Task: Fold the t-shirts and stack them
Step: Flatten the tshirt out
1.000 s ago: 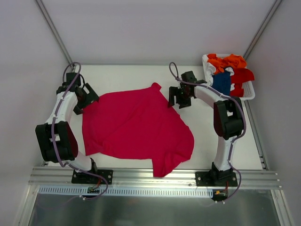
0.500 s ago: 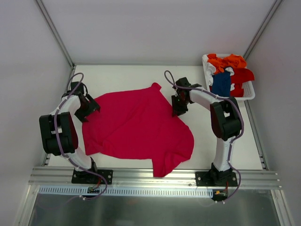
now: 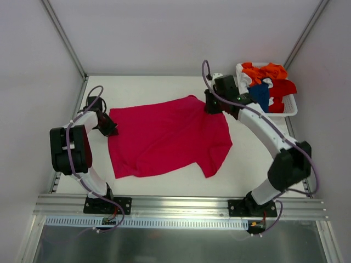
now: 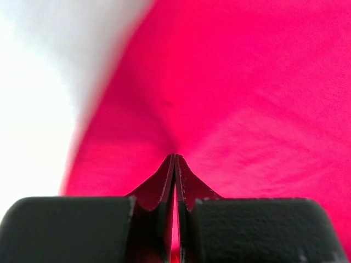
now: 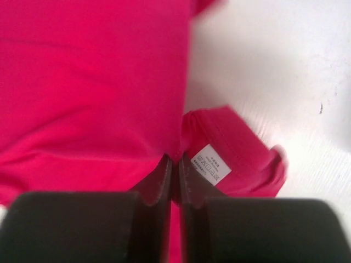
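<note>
The crimson-pink t-shirt lies spread on the white table. My left gripper is shut on its left edge; in the left wrist view the fingertips pinch a peak of the cloth. My right gripper is shut on the shirt's far right corner. The right wrist view shows its jaws closed on the fabric beside a white care label. Orange, red and dark blue t-shirts lie heaped in the basket.
The white slatted basket stands at the table's far right corner, close behind my right arm. Grey walls enclose the table on three sides. A metal rail runs along the near edge.
Both grippers went from open to shut on the crimson-pink shirt. The right arm stretched toward the far side, dragging the shirt away from the near edge; the left gripper slid to the shirt's left edge.
</note>
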Motion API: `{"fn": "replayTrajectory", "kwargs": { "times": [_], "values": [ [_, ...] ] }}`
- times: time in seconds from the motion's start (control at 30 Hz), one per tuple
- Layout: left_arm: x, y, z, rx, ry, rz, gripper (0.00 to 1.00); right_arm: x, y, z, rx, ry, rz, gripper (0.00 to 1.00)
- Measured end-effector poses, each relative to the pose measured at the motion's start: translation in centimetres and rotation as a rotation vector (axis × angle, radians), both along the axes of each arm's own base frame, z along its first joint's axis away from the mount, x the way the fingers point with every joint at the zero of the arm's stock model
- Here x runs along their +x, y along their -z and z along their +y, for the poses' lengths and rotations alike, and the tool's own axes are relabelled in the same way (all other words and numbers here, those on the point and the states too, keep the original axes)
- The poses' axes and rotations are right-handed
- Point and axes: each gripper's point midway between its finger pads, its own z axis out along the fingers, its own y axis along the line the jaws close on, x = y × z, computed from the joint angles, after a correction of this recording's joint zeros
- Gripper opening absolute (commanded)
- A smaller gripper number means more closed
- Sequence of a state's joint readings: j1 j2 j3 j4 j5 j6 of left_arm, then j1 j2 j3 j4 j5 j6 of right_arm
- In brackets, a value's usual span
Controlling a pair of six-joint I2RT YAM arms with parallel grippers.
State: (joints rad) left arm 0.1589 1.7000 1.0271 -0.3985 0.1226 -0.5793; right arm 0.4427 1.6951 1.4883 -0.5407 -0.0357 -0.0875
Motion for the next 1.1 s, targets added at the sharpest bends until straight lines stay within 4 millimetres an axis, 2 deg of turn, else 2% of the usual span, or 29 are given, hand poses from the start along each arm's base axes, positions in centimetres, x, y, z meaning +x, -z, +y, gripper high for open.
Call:
{"fn": "replayTrajectory", "kwargs": {
  "times": [0.07,0.1,0.13,0.17,0.23,0.27,0.3,0.33,0.4,0.47,0.5,0.53,0.63,0.67,0.7,0.77,0.83,0.87,0.9,1.03,1.1],
  "values": [
    [0.2,0.0,-0.3,0.000,0.016,-0.006,0.00,-2.4,-2.9,0.7,0.047,-0.036,-0.079,0.33],
    [0.2,-0.1,-0.3,0.002,0.023,-0.009,0.00,-3.7,-3.2,1.2,0.070,-0.055,-0.089,0.57],
    [0.2,-0.1,-0.4,0.001,0.031,-0.011,0.00,-5.1,-2.7,1.8,0.093,-0.075,-0.075,0.67],
    [0.3,-0.1,-0.4,0.003,0.035,-0.013,0.00,-6.6,-1.4,2.1,0.100,-0.096,-0.034,0.86],
    [0.3,-0.1,-0.5,0.002,0.047,-0.017,0.00,-8.8,2.4,2.1,0.083,-0.110,0.084,0.94],
    [0.3,-0.1,-0.6,-0.002,0.058,-0.019,0.00,-9.9,4.7,1.5,0.045,-0.103,0.162,0.99],
    [0.3,-0.1,-0.7,-0.004,0.067,-0.021,0.00,-10.8,6.7,0.7,0.009,-0.088,0.235,0.99],
    [0.3,-0.1,-0.8,-0.004,0.079,-0.022,0.00,-11.8,8.0,-0.2,-0.027,-0.073,0.307,0.99],
    [0.2,-0.2,-1.0,0.001,0.105,-0.026,0.00,-12.5,8.4,-1.8,-0.045,-0.037,0.385,0.99],
    [0.2,-0.5,-1.3,0.012,0.139,-0.037,0.03,-11.3,6.4,-3.3,-0.008,0.033,0.404,0.99],
    [0.2,-0.8,-1.5,0.016,0.154,-0.044,0.06,-9.6,4.6,-3.9,0.039,0.070,0.375,0.99],
    [0.2,-1.3,-1.9,0.023,0.176,-0.058,0.14,-7.6,2.7,-4.5,0.088,0.106,0.327,0.99],
    [0.3,-3.4,-3.3,0.052,0.248,-0.122,0.26,-2.3,-3.1,-6.9,0.185,0.203,0.160,1.00],
    [0.4,-4.2,-3.8,0.064,0.273,-0.147,0.33,-0.8,-4.7,-7.3,0.203,0.221,0.115,0.99],
    [0.4,-4.9,-4.4,0.078,0.305,-0.170,0.37,0.6,-5.9,-7.3,0.219,0.227,0.075,0.99],
    [0.5,-5.9,-5.4,0.106,0.357,-0.206,0.43,3.1,-6.8,-6.4,0.255,0.215,0.042,0.96],
    [0.6,-6.5,-6.2,0.113,0.391,-0.224,0.44,5.5,-4.9,-4.9,0.283,0.203,0.067,0.96],
    [0.7,-6.6,-6.4,0.116,0.402,-0.230,0.45,6.4,-3.0,-4.2,0.283,0.202,0.103,0.96],
    [0.6,-6.5,-6.4,0.118,0.406,-0.228,0.45,7.3,-0.2,-3.5,0.277,0.204,0.153,0.95],
    [0.6,-6.6,-6.4,0.119,0.408,-0.230,0.47,8.4,9.2,-1.7,0.199,0.227,0.315,0.88],
    [0.5,-6.9,-6.4,0.120,0.407,-0.239,0.48,9.1,12.4,-1.0,0.154,0.241,0.357,0.84]
  ]
}}
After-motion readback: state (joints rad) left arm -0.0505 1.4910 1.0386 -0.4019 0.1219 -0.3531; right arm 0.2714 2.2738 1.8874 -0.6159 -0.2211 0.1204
